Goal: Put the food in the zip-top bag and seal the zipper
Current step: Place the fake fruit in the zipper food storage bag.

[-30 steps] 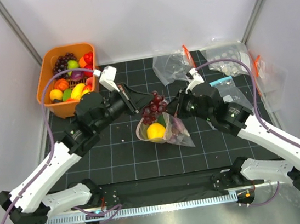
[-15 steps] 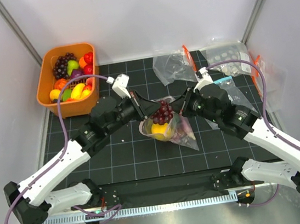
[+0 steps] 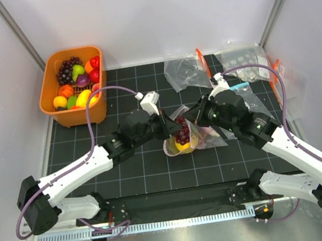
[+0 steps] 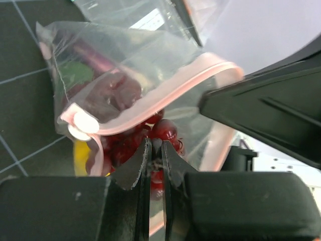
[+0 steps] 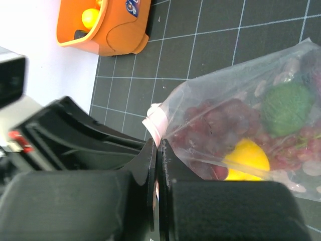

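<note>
Your left gripper (image 4: pixel 153 150) has its jaws drawn narrow on the purple grapes (image 4: pixel 163 129). The bunch hangs at the mouth of the zip-top bag (image 3: pixel 204 140), which sits mid-mat. Your right gripper (image 5: pixel 157 146) is pinched tight on the bag's pink zipper (image 5: pixel 154 119), holding that lip up. Inside the bag you can see a yellow lemon (image 5: pixel 246 159) and a green piece (image 5: pixel 285 108).

Both wrists crowd the mouth, one from 9 o'clock and one from 2 o'clock, close together. Beyond the bag at 12 o'clock lies a crumpled clear bag (image 3: pixel 183 72). At 1 to 2 o'clock are a dotted bag (image 3: pixel 242 59) and a blue-strip bag (image 3: pixel 241 88), the latter partly under your right arm. The orange tub (image 3: pixel 47 94) of fruit stands at 10 o'clock, well apart, in the far left corner by the wall.

Bare black mat (image 3: pixel 133 177) runs from 5 to 8 o'clock of the bag, up to the near rail.
</note>
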`<action>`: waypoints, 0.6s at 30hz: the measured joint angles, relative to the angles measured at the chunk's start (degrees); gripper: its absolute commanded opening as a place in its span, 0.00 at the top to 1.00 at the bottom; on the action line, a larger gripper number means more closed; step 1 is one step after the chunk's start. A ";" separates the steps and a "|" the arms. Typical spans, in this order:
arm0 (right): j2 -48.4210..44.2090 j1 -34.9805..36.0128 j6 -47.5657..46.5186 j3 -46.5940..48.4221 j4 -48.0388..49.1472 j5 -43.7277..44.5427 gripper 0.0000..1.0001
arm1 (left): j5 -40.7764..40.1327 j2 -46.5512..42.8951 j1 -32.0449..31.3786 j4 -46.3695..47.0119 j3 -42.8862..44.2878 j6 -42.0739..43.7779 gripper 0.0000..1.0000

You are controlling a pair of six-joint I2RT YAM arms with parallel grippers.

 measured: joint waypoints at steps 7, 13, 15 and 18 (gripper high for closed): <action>1.95 0.00 -0.66 1.16 -0.39 -1.46 0.99 | -3.39 7.52 -2.45 -1.22 3.91 2.19 0.89; 2.10 -1.25 -1.95 1.97 -2.51 1.79 0.99 | -6.34 13.38 -5.66 -6.05 10.21 5.22 0.29; 1.88 -1.09 -2.34 2.34 -3.04 2.29 0.99 | -7.54 12.20 -5.77 -7.21 10.03 6.05 0.25; 1.46 -0.52 -2.93 2.58 -3.82 3.08 0.99 | -8.90 8.35 -5.99 -8.94 9.46 7.06 0.23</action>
